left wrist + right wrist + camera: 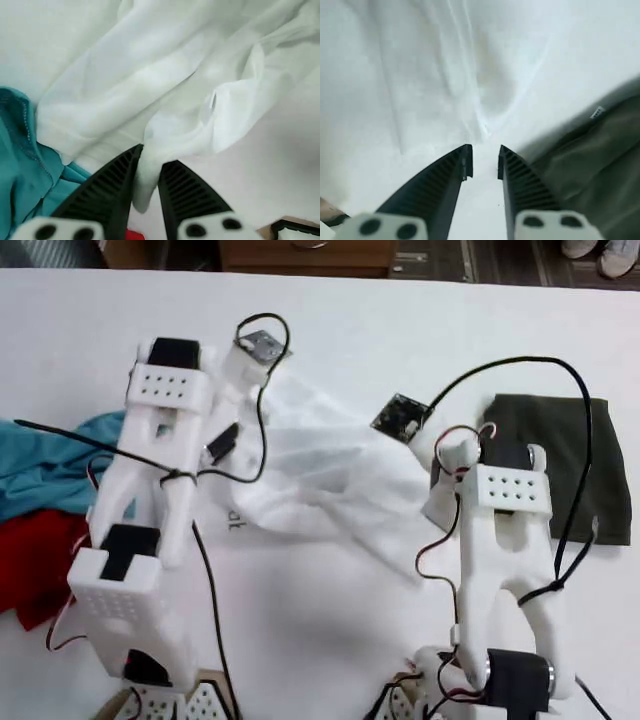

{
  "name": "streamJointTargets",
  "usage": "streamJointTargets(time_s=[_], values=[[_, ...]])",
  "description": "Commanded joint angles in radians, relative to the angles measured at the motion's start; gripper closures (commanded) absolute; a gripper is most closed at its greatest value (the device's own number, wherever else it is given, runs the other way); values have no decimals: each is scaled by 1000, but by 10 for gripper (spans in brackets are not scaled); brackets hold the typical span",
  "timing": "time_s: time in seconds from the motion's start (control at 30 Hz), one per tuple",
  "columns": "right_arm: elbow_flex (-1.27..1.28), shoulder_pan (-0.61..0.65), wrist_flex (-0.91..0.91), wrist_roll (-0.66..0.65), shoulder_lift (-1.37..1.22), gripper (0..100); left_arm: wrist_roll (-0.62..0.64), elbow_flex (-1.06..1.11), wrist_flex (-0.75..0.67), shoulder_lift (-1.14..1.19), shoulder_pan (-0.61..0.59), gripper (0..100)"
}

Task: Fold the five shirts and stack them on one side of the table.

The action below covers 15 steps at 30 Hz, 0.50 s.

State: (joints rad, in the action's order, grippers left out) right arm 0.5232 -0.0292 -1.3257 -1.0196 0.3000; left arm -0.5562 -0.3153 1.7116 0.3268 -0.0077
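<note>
Here we are mid-fold: the white shirt [320, 470] lies crumpled across the middle of the bench [400, 310], between the two arms. The left pincer [150, 161] is clamped on a rolled edge of it, the cloth bunched tight between the jaws. The right pincer [484, 150] sits at the shirt's far side, creases running straight toward it, but I can't tell whether it has hold of the cloth. To my eye the step in hand is spreading this shirt flat, and that calls for both arms to draw apart evenly and low. That way the fabric tensions without dragging the teal shirt [50, 465] along, since its hem lies right against the left grip. The wrinkled middle wants smoothing before any fold goes over it. From above you get the layout: a dark shirt [570, 470] folded neatly on the right, with teal and a red shirt [35, 560] heaped on the left. The left wrist camera gives what the overhead hides beneath the arm, the nip itself, and the right one shows how close the dark shirt lies.
</note>
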Motion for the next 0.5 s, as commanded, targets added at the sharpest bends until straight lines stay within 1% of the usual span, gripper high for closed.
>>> streamJointTargets(time_s=[0.0,0.27,0.47], values=[[23,10,28,-11,2,901,-5,-42,14,-64,0,979],[123,10,48,-12,1,911,-5,-42,17,-69,-2,979],[232,12,156,-12,1,911,-5,-42,15,-69,-2,979]])
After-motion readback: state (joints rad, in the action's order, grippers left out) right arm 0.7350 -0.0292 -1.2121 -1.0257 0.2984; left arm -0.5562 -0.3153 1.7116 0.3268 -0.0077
